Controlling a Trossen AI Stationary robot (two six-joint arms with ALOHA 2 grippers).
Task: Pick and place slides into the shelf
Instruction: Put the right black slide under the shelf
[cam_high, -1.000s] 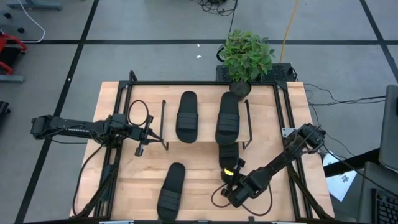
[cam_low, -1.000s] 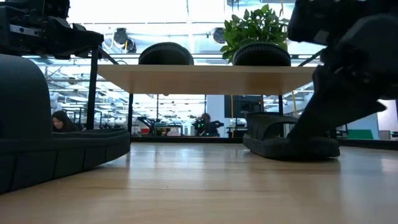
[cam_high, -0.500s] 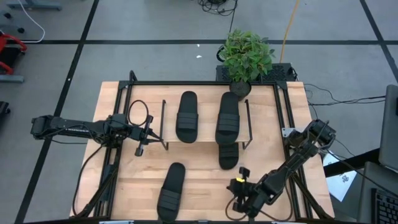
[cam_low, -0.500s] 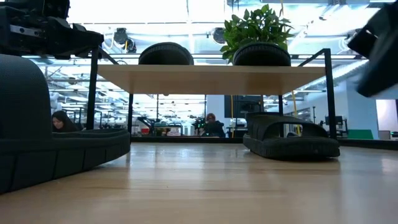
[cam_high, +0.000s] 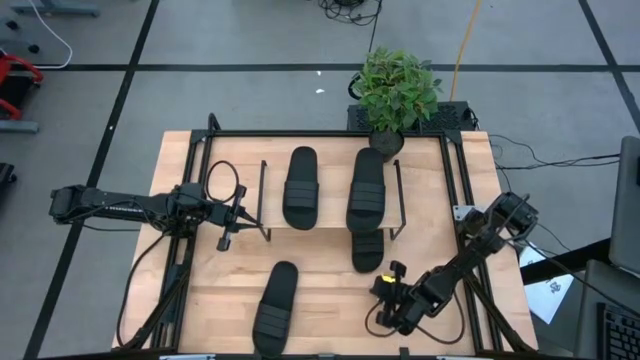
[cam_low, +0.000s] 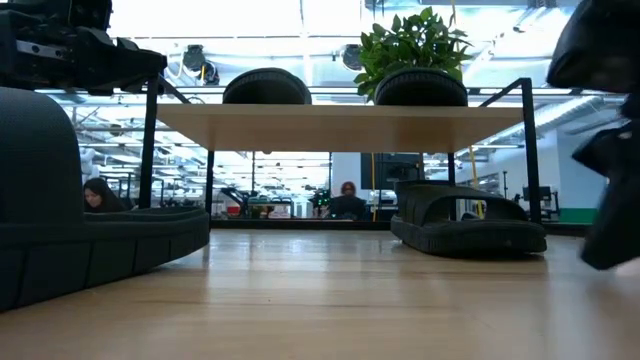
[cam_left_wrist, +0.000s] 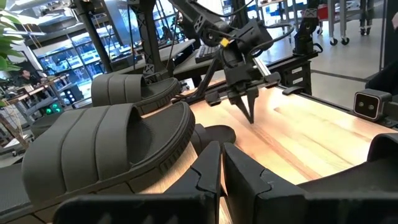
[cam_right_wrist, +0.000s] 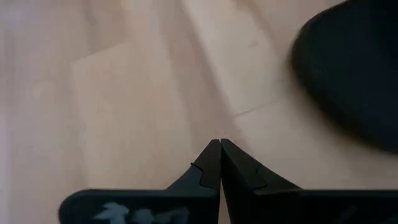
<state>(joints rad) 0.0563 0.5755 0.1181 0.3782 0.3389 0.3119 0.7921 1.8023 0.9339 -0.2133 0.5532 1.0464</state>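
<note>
From above, two black slides (cam_high: 300, 187) lie on the shelf (cam_high: 325, 228), one sits half under it and one (cam_high: 275, 309) is near the front edge; the right gripper (cam_high: 385, 297), closed and empty, hovers just in front of the half-under one, so I think the next pick needs it opened first. At the table's level, the ribbed slide (cam_low: 468, 221) rests flat under the board. The left gripper (cam_left_wrist: 221, 163), nearly closed and empty, waits beside the shelf.

Four black slides (cam_high: 299, 187) with ribbed straps, a pale wooden shelf (cam_high: 327, 214) framed in black wire, a green plant (cam_high: 398, 88).
</note>
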